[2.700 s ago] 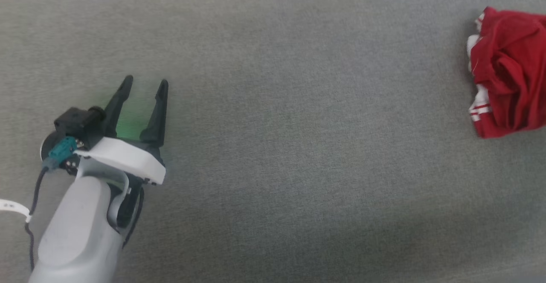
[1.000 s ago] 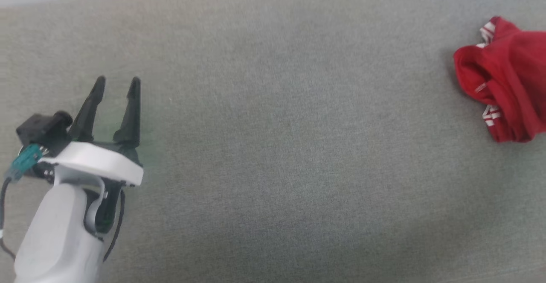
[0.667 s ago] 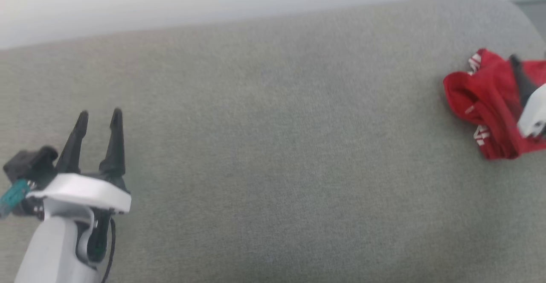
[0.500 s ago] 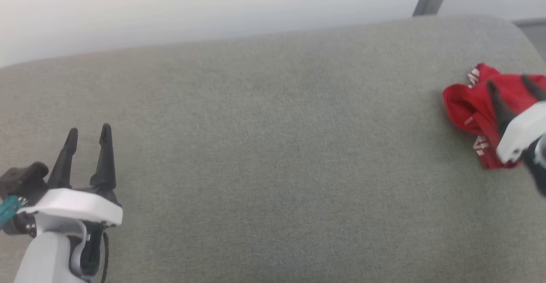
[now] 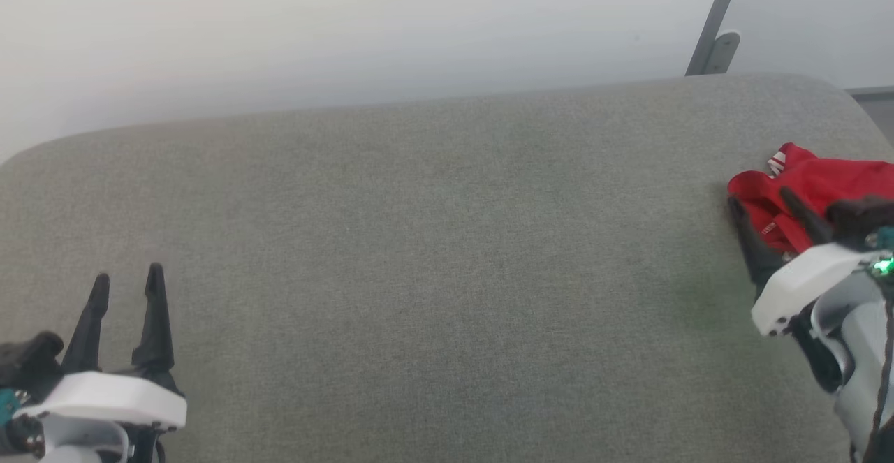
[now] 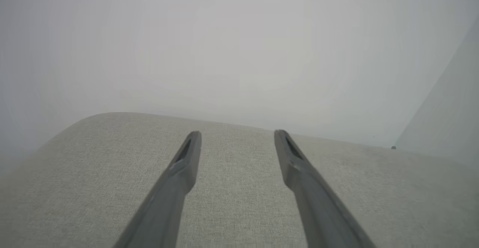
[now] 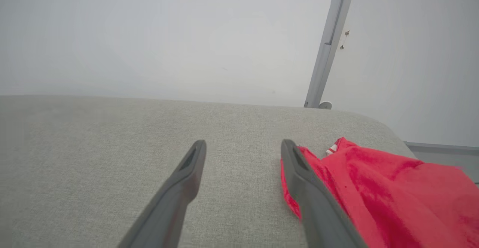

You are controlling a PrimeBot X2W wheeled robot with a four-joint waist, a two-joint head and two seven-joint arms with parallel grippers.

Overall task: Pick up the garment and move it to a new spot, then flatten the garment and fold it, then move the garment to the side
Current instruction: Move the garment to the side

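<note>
Head view: the cam has tilted up vs 0.5 s ago, so more pale wall point(image 5: 349, 30) and a grey post point(image 5: 716, 23) show behind the grey cushion point(image 5: 447, 239). R gripper point(image 5: 760, 197) sits lower in the pic than before, at the garment's point(image 5: 831, 180) near-left edge. The garment is a crumpled red heap w/ a bit of white-striped trim at its top, lying at the cushion's far right end, partly cut by the pic edge. R jaws are spread wide: one finger lies over bare cushion left of the heap, the other crosses red cloth. Contact can't be told and nothing is gripped. L gripper point(image 5: 128, 274) is at lower left, well apart from the garment, jaws apart and empty.

L wrist view: L gripper point(image 6: 237, 134) is spread above bare cushion point(image 6: 93, 173), w/ the wall point(image 6: 239, 46) beyond.

R wrist view: R gripper point(image 7: 243, 143) is spread, w/ cushion point(image 7: 93, 147) between the fingers. The garment point(image 7: 374, 188) is bright red and rumpled, w/ a white trim tip at its far edge. Its left edge meets the right-hand finger, touching or not unclear. The post point(image 7: 329, 46) stands behind.
</note>
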